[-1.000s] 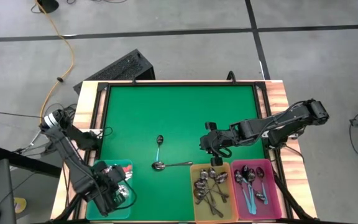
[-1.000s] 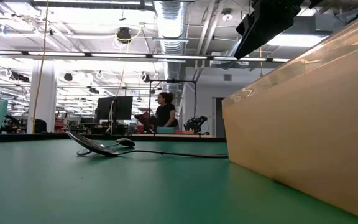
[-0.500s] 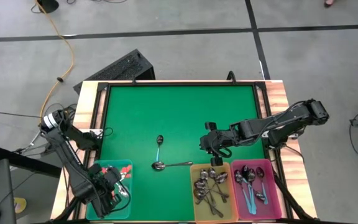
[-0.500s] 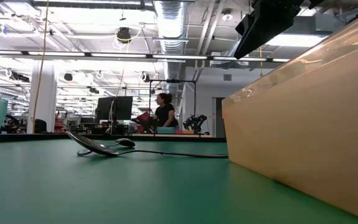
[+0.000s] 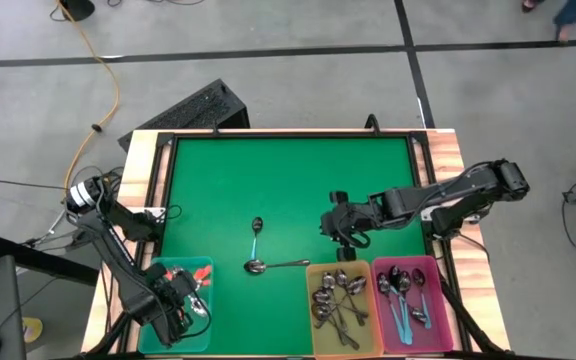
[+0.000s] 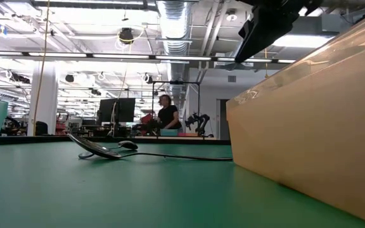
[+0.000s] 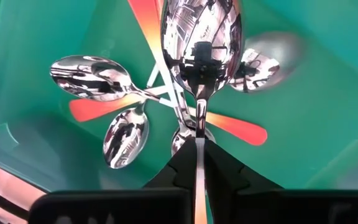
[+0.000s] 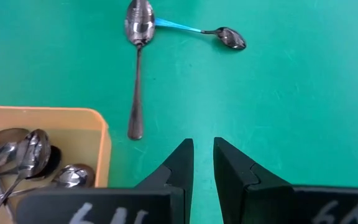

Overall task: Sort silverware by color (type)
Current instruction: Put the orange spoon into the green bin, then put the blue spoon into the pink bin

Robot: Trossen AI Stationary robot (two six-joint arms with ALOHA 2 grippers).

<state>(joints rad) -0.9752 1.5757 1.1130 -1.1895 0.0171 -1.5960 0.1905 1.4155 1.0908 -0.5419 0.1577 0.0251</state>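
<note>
Holding an orange-handled spoon (image 7: 201, 56) by its handle, the left gripper (image 7: 198, 163) is clamped shut on it over the teal bin (image 5: 204, 268) at the table's near-left corner; the spoon's long axis runs straight out from the fingers, bowl away from the wrist. Under it in the bin the left wrist view shows at least four more shiny bowls and orange handles fanned out crosswise, exact count unclear. Two spoons are loose on the green mat (image 5: 288, 180), mid-table: a plain metal spoon (image 5: 276, 265) lying left-right, bowl to the left, handle tip pointing at the yellow bin (image 5: 313, 270), and a light blue-handled spoon (image 5: 256, 236) lying front-back, bowl at the far end, its near end meeting the metal spoon's bowl, so they form an L. The right gripper (image 8: 203, 163) hovers above the mat just beyond the yellow bin, fingers slightly apart, nothing between them. Yellow bin: a heap of plain metal spoons, roughly eight, overlapping. Pink bin (image 5: 438, 300): about five blue-handled spoons, mostly front-back.
</note>
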